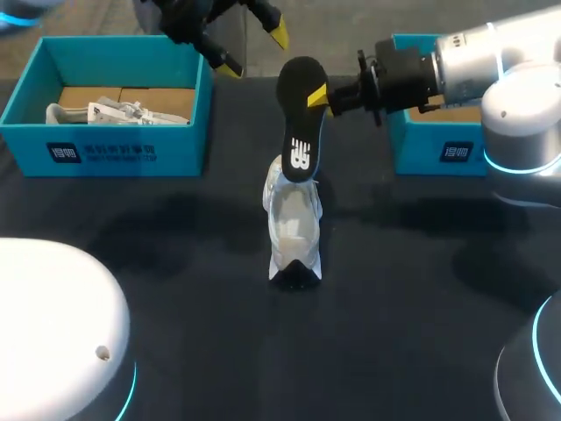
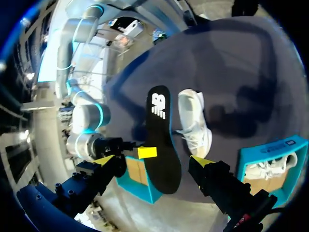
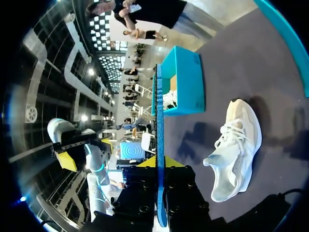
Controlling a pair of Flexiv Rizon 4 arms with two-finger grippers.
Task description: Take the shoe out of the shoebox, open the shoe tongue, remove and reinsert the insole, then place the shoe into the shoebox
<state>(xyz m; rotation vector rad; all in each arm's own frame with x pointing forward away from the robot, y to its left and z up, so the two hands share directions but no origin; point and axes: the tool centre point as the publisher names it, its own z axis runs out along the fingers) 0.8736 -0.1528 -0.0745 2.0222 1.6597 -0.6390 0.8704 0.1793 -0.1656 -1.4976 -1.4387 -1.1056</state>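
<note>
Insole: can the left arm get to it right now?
Probably yes. The left fingers hang open close to the insole, with nothing between them; the right fingers pinch only one edge.

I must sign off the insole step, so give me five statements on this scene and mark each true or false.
1. The right tool is shut on the black insole. True.
2. The white shoe below the insole sits inside a shoebox. False: it stands on the table, between the two boxes.
3. The left tool is open and holds nothing. True.
4. The left shoebox is empty. False: a second white shoe lies in it.
5. The insole is fully inside the shoe. False: it is out of the shoe, held up in the air.
</note>
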